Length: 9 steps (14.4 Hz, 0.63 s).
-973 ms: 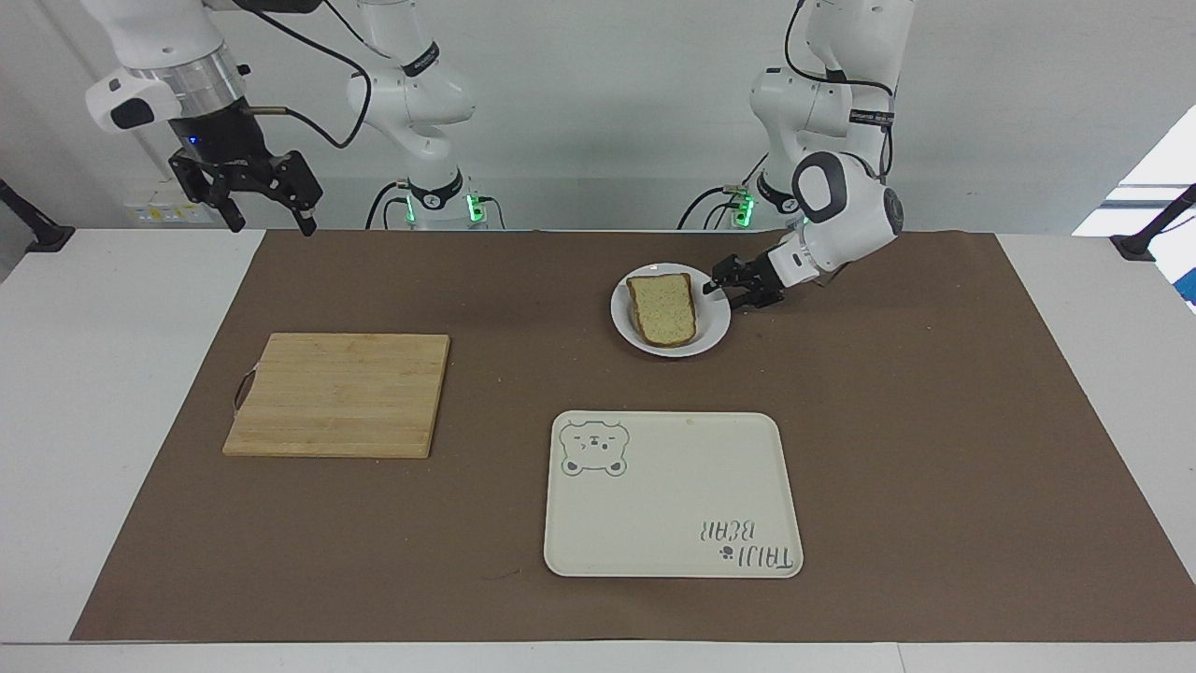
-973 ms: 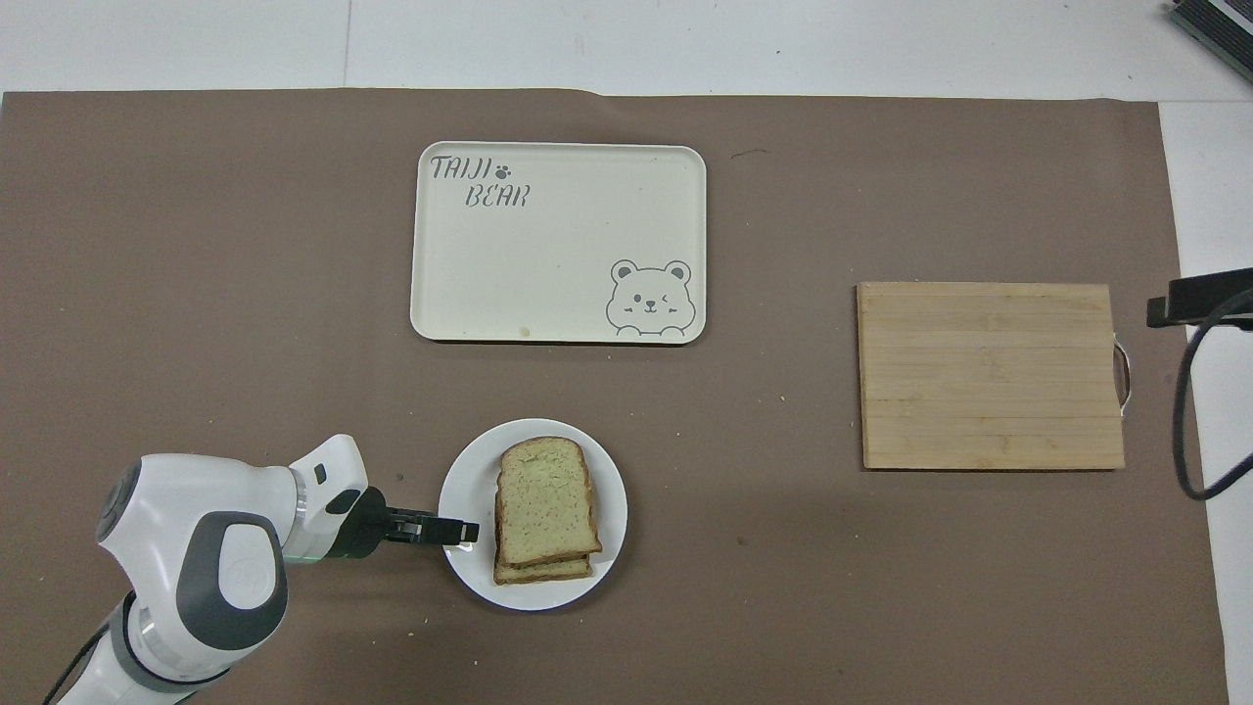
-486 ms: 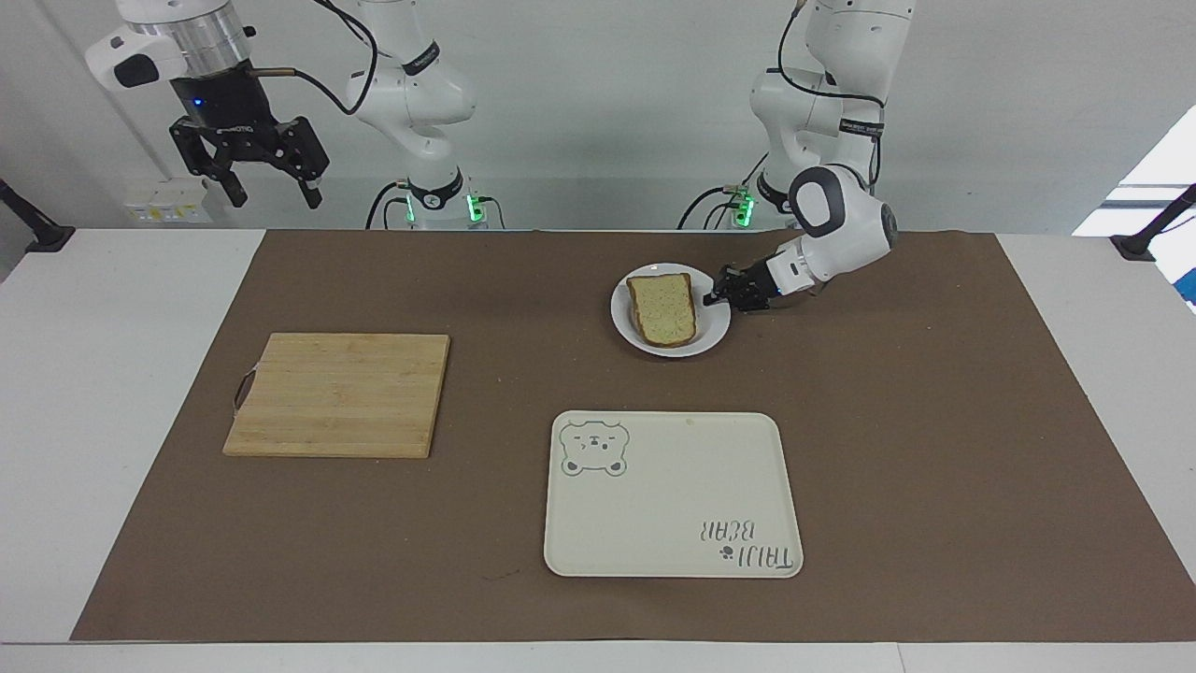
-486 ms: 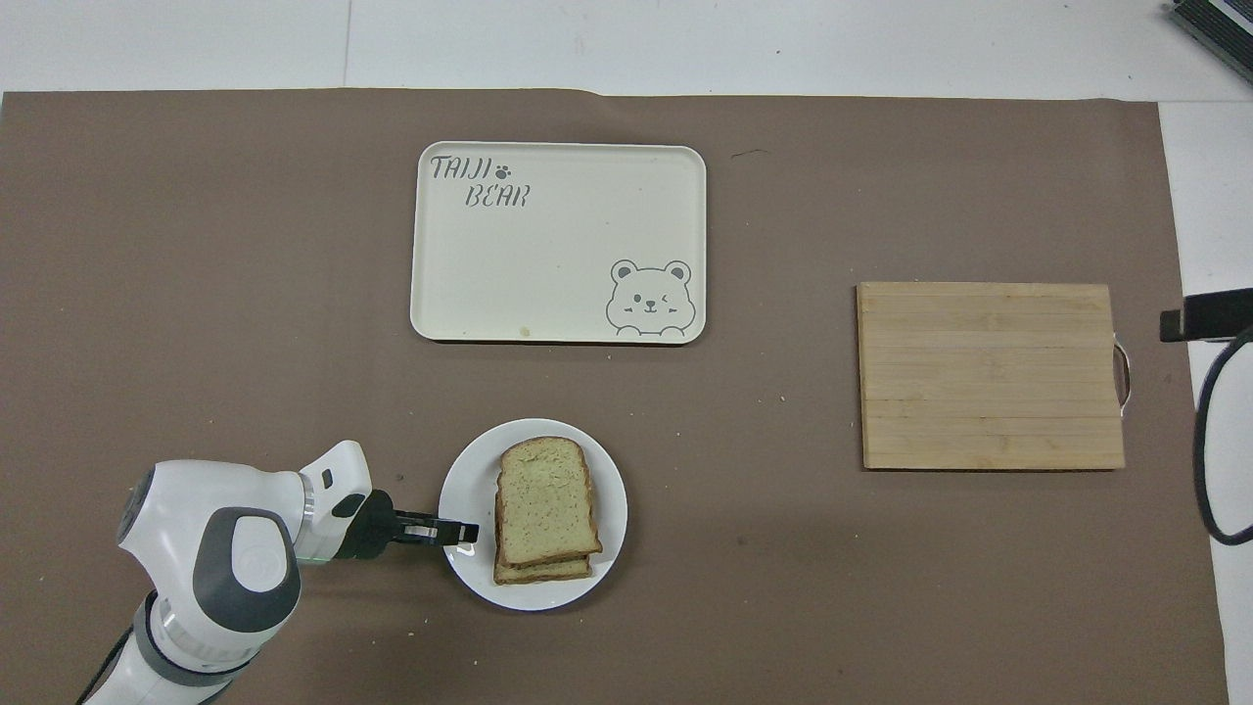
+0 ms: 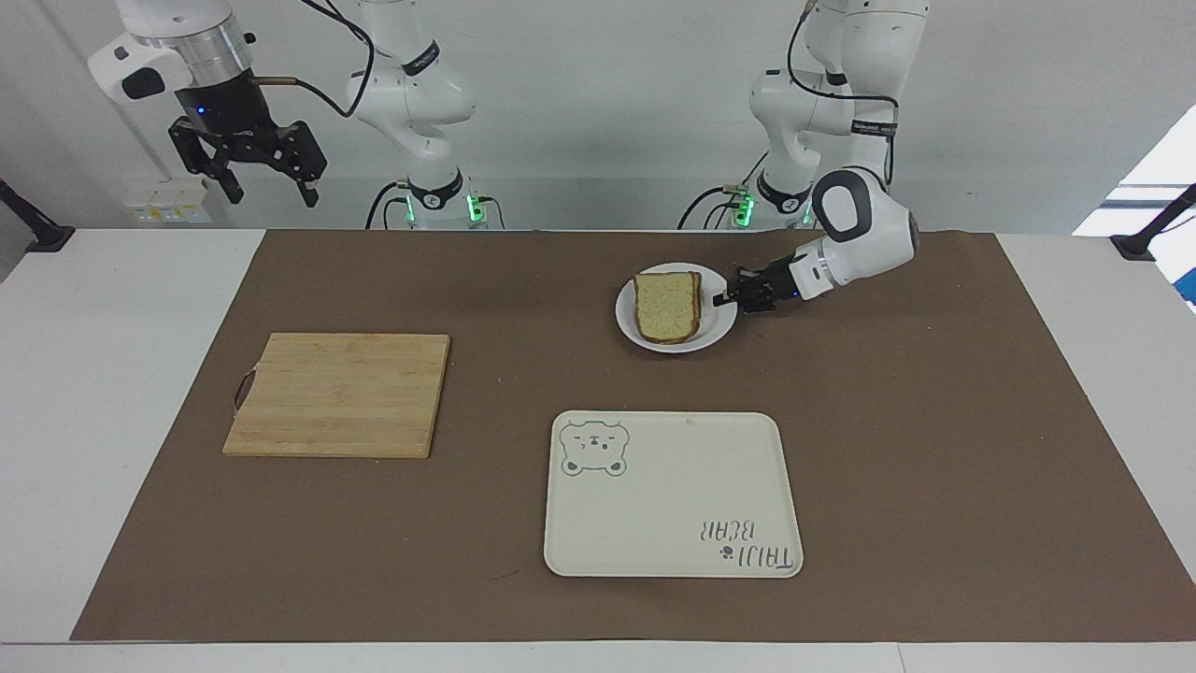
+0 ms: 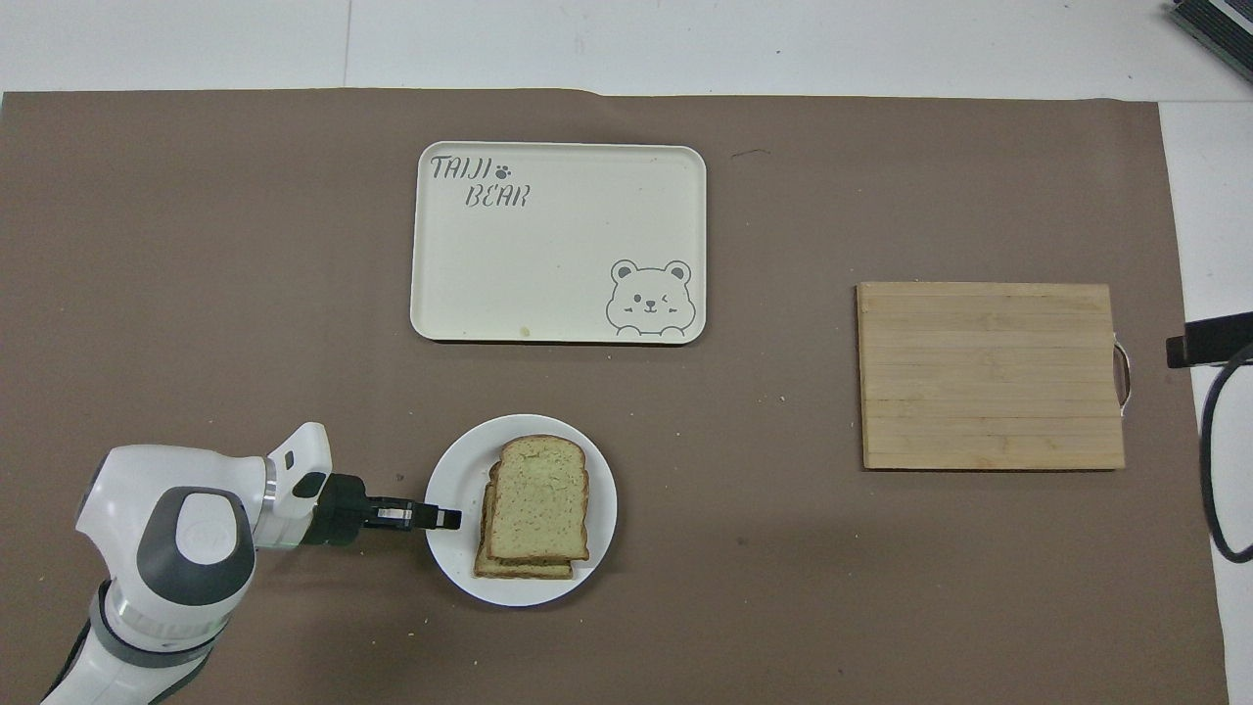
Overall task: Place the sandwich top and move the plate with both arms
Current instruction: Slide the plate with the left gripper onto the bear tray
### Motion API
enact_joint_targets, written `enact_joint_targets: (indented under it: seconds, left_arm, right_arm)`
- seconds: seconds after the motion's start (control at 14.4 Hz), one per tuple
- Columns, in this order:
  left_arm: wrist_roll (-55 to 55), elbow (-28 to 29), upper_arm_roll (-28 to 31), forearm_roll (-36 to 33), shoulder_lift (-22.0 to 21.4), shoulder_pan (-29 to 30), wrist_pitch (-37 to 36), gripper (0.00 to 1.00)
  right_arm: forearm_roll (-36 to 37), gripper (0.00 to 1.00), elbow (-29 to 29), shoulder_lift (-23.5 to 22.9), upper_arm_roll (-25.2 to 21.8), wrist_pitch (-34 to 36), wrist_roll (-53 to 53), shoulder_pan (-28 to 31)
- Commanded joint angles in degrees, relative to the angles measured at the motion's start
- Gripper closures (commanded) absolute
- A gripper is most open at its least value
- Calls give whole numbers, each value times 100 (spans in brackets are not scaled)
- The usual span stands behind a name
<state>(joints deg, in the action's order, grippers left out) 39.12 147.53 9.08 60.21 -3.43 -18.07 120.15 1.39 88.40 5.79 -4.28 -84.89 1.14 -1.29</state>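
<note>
The small white plate (image 5: 715,329) (image 6: 599,509) rests on the brown mat close to the robots. It carries a stack of bread slices, and the sandwich top (image 5: 666,304) (image 6: 538,497) lies uppermost. My left gripper (image 5: 721,300) (image 6: 445,516) reaches in low and slanting down from the left arm's end. It is shut on the plate's rim. My right gripper (image 5: 248,182) hangs open and empty, high over the table edge at the right arm's end.
A cream bear-print tray (image 5: 673,495) (image 6: 558,245) lies farther from the robots than the plate. A wooden cutting board (image 5: 341,394) (image 6: 989,377) sits toward the right arm's end. A brown mat (image 5: 934,421) covers most of the table.
My left gripper closed on the plate's rim, and the plate with its bread shifted slightly toward the left arm's end. The right gripper rose a little.
</note>
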Motion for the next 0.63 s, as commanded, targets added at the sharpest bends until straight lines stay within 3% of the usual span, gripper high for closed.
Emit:
enact_joint_targets:
  seconds: [0.0, 0.28, 0.56]
  left_arm:
    - [61, -470, 6, 70, 254, 321, -614, 100]
    - [-105, -1216, 6, 79, 658, 629, -1160, 100]
    - [-649, -2208, -3, 79, 1212, 629, -1178, 100]
  right_arm:
    - [11, 0, 54, 45, 15, -54, 264, 67]
    - [10, 0, 98, 45, 6, -116, 255, 76]
    - [10, 0, 125, 28, 6, -168, 238, 76]
